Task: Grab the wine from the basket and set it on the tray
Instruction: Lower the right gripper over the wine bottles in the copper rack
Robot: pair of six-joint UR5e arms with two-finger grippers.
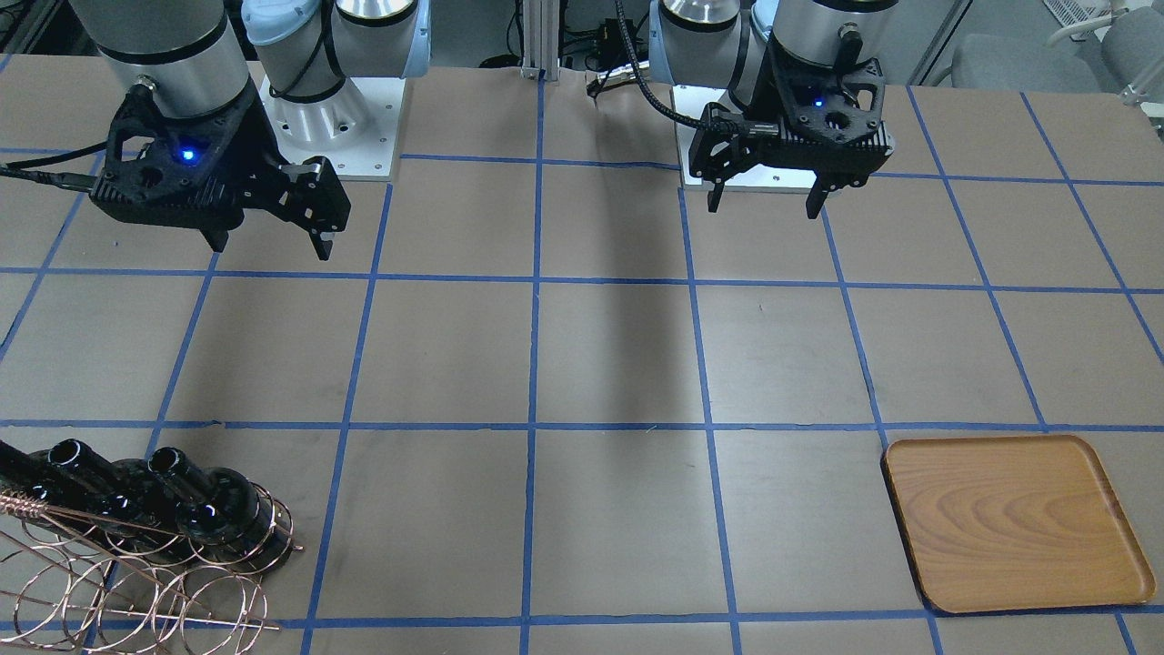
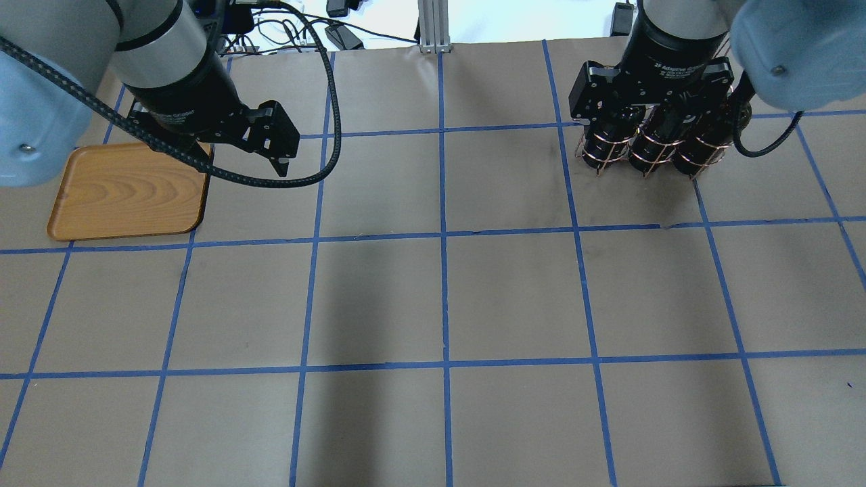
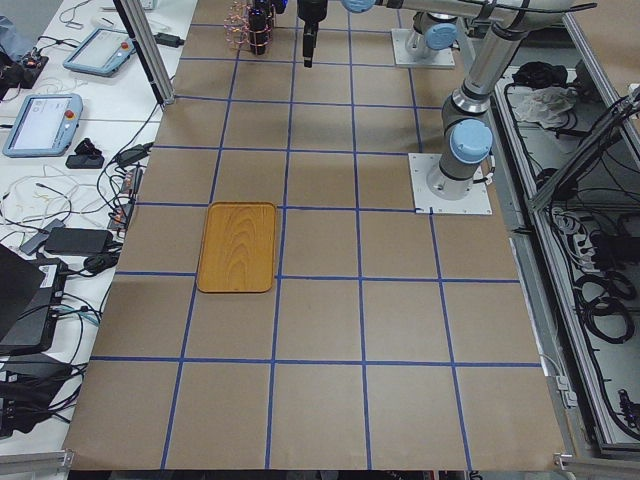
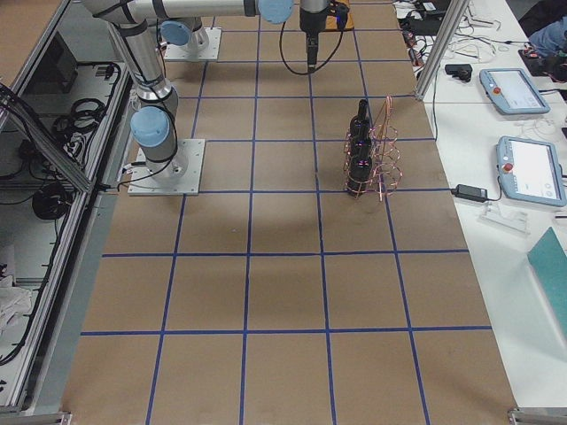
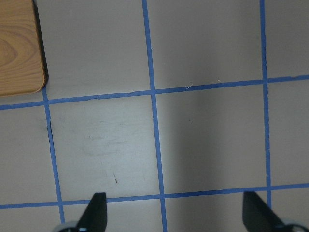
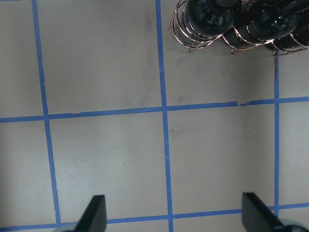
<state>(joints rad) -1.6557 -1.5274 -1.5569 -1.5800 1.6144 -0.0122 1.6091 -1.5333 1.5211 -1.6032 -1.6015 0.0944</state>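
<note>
You can read small white lettering, apparently "2F Adaptive Gripper", on the black cylindrical housing (image 2: 676, 67) at upper right of the overhead view. Similar lettering at upper left is too blurred.

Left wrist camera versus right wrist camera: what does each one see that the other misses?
Only the left wrist view shows a rounded corner of the wooden tray, at its top left. Only the right wrist view shows the copper wire basket holding dark wine bottles, at its top right. Both show the brown table with blue tape lines, and an open pincer at the bottom edge: the left pincer in one, the right pincer in the other.
</note>
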